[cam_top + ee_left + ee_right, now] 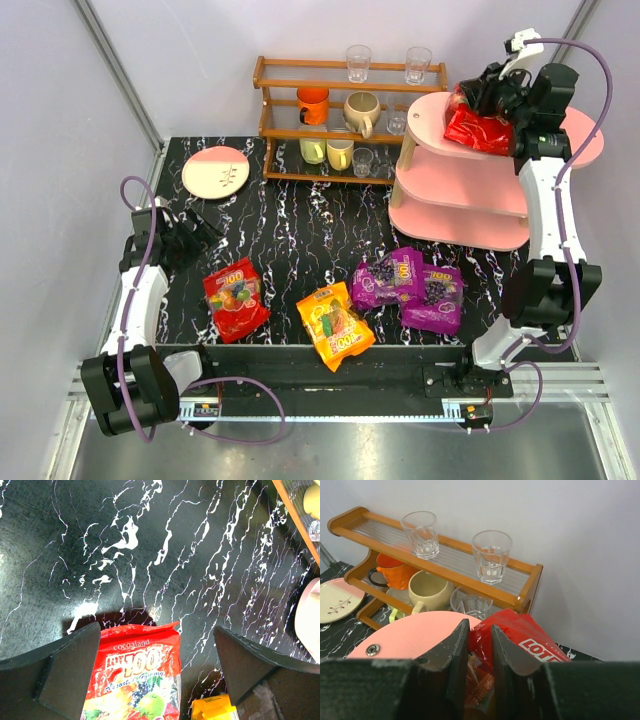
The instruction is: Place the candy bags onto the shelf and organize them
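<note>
Black marbled counter, with bags lying loose along its front edge. The left fingers are spread wide and grip nothing, above one red bag near the front left corner. Next come one orange bag and two purple bags, touching each other. At the back right corner the right fingers pinch a second red bag over the top tier of the pink shelf. It is probably best laid flat toward one end, leaving room beside it. Five bags in all: four on the counter, one at the shelf.
</note>
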Controlling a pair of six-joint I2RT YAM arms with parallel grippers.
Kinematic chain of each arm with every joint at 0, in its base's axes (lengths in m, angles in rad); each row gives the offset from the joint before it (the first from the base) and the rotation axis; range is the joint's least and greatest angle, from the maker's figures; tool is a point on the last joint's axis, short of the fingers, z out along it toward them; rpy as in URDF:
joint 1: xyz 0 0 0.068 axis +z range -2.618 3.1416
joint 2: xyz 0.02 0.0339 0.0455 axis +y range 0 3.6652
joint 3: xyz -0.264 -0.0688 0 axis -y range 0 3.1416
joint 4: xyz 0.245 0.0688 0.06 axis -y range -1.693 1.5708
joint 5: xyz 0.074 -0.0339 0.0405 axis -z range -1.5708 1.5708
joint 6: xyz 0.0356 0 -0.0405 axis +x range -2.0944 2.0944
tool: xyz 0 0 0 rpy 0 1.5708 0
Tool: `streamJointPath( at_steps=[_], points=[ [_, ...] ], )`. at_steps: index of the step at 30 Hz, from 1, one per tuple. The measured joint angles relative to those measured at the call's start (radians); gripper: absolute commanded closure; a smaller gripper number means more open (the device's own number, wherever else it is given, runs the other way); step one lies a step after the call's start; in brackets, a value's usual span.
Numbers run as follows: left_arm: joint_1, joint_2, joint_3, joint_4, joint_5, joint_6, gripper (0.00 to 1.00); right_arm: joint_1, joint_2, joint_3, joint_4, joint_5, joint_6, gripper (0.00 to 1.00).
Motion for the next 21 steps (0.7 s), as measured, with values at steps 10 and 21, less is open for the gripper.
streamJointPath(
  at_steps=[10, 21],
  points=[
    [0.001, 0.0, 0.0, 0.0, 0.002, 0.0, 0.01, -0.004, 0.024, 0.026, 0.016, -0.047, 0.098, 0.68],
    [0.006, 0.0, 0.0, 0.001, 0.004, 0.0, 0.01, -0.002, 0.053, 0.115, -0.016, -0.041, 0.229, 0.55]
  ],
)
